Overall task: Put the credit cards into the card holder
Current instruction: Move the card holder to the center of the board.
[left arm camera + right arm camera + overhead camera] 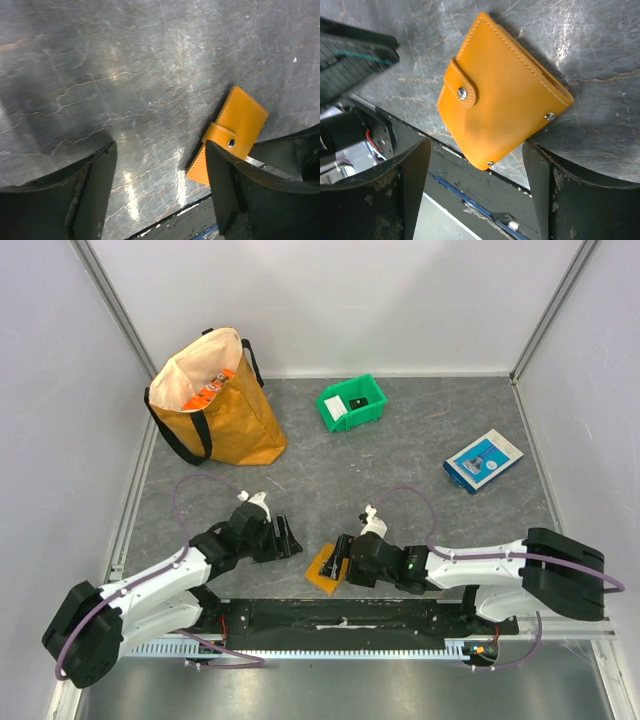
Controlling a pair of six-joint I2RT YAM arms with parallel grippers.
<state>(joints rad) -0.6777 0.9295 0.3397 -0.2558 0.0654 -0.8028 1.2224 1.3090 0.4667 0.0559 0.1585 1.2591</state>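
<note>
2 grippers are hanging low over the near part of the grey counter [400, 470], and both are standing wide open with nothing held. The left gripper [286, 538] [161, 146] is hovering over bare counter, its fingers [95, 175] spread apart. The right gripper [340, 558] [476, 145] is pointing toward it from the other side, its fingers [410, 170] reaching down on either side of the nearest corner of the card holder [325, 570] [235, 131] [500, 100]. Whether the right-hand finger is touching that corner I cannot tell.

The card holder is lying flat and folded shut at the near edge of the counter, its tab snapped down, with 1 corner sitting over the dark strip along the edge. It is lying between the 2 grippers, closer to the right one.

Well away, toward the back, a green bin [372, 412] is holding what are looking like 2 credit cards [336, 412], 1 white and 1 black. An orange tote bag [225, 410] is standing at the back left, and a blue-and-white box [483, 460] is lying flat at the right.
</note>
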